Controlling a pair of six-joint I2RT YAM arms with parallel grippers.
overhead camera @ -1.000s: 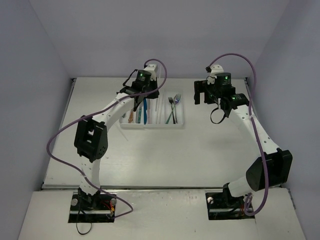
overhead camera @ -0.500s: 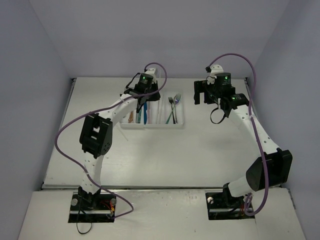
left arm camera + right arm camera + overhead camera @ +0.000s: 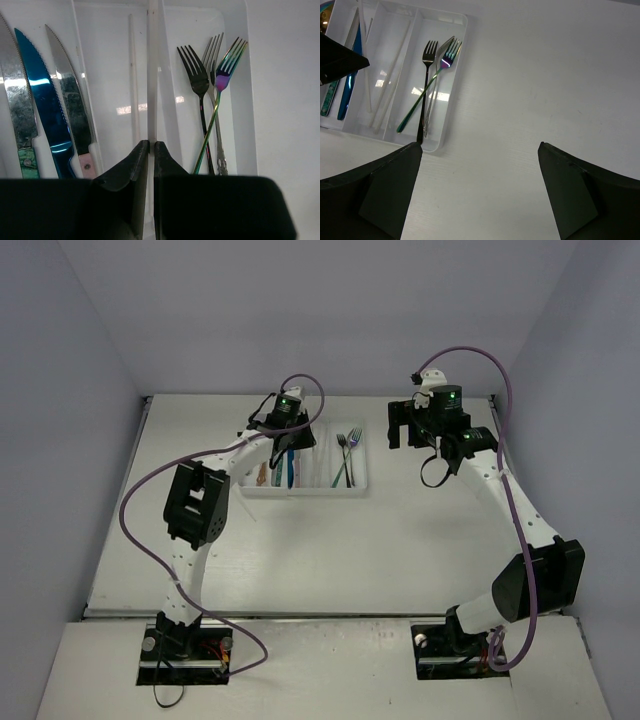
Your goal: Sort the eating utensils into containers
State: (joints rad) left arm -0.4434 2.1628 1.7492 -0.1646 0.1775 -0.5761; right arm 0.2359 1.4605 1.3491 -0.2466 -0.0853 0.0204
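The white tray [image 3: 300, 492] lies at the back centre of the table. My left gripper [image 3: 151, 144] hangs over it, shut on a thin pale stick [image 3: 153, 65] that points along the tray. In the left wrist view another pale stick [image 3: 133, 75] lies in one compartment. A blue knife [image 3: 42, 90] and silver knives [image 3: 70, 90] lie to its left. A black fork [image 3: 197, 85], a silver fork [image 3: 212, 55] and an iridescent fork [image 3: 222, 80] lie in the right compartment. My right gripper [image 3: 479, 146] is open and empty over bare table to the right of the tray [image 3: 455, 20].
Grey walls close in the table at the back and on both sides. The left arm [image 3: 195, 505] reaches across the table's left half to the tray. The right arm [image 3: 500, 490] stands along the right side.
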